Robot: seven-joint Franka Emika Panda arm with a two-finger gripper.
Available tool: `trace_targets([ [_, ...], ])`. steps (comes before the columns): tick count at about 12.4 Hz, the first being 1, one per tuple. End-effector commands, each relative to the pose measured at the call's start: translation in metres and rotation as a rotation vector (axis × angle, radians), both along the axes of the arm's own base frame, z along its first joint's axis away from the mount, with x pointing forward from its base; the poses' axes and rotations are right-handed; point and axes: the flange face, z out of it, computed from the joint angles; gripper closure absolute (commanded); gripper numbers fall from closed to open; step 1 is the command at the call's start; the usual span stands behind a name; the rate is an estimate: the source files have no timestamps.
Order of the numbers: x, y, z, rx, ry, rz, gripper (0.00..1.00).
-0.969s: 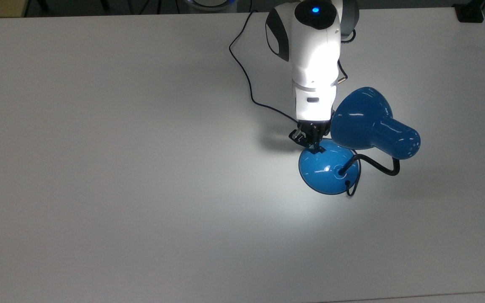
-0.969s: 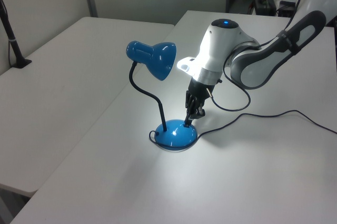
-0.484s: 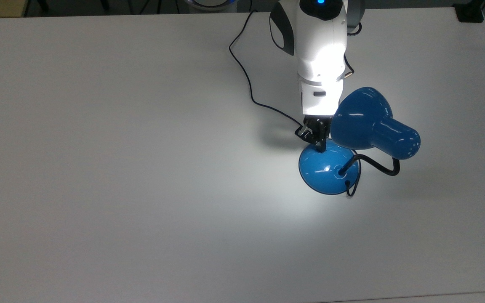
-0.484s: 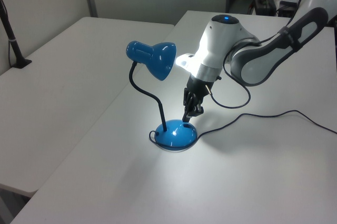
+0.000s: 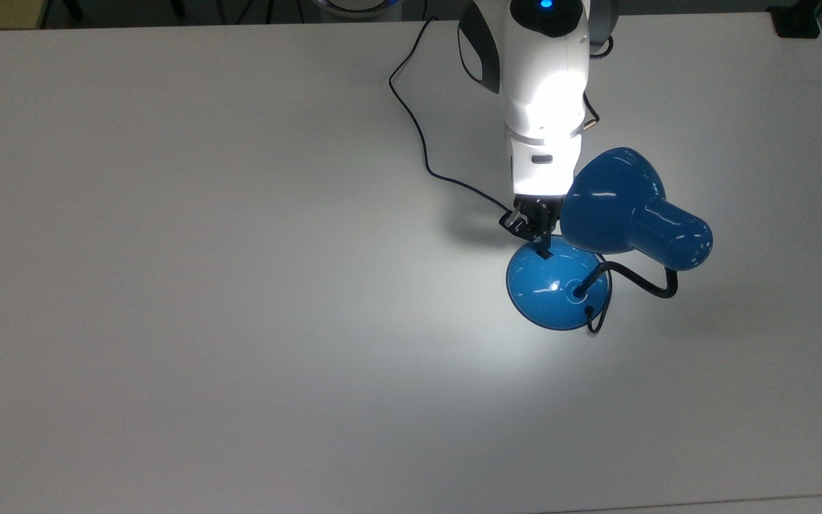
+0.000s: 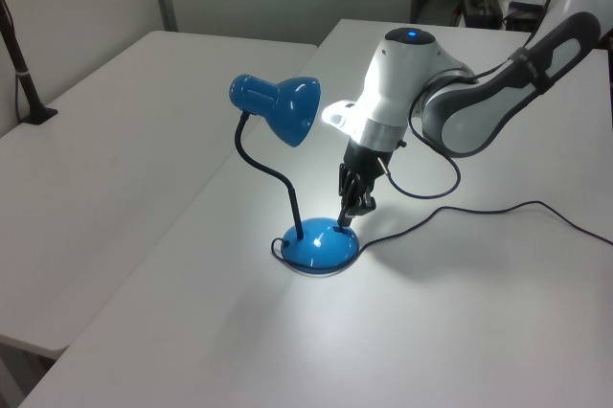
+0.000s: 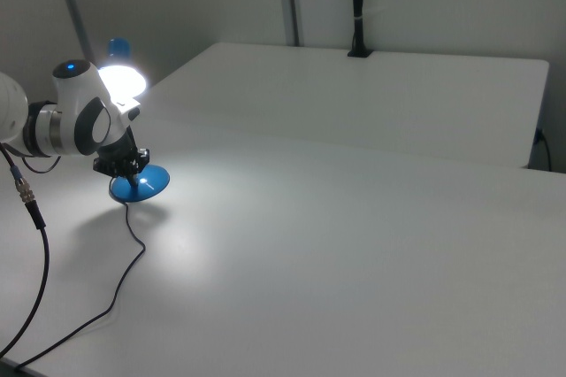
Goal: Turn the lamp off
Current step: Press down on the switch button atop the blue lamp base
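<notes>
Pressing down again, we lowered our clenched end effector [image 5: 544, 250] back onto the switch [image 6: 341, 229] of the lamp [image 5: 557, 284], which stood lit on the desk [image 5: 240, 285], so not off yet.

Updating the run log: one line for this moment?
lamp: lit | gripper: tip at base switch | cord: trails across table

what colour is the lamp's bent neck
Black. The lamp's neck shows best in the left view, curving from the blue base up to the shade.
</notes>
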Motion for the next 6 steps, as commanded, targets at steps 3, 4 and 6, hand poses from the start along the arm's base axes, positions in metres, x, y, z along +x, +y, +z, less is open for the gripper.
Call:
trace_targets([
  [3,-0.002,-0.001,-0.024,-0.002,0.053,0.002,1.00],
  [4,-0.001,-0.001,-0.025,-0.003,0.052,0.005,1.00],
  [6,-0.001,-0.001,-0.030,-0.005,0.060,0.006,1.00],
])
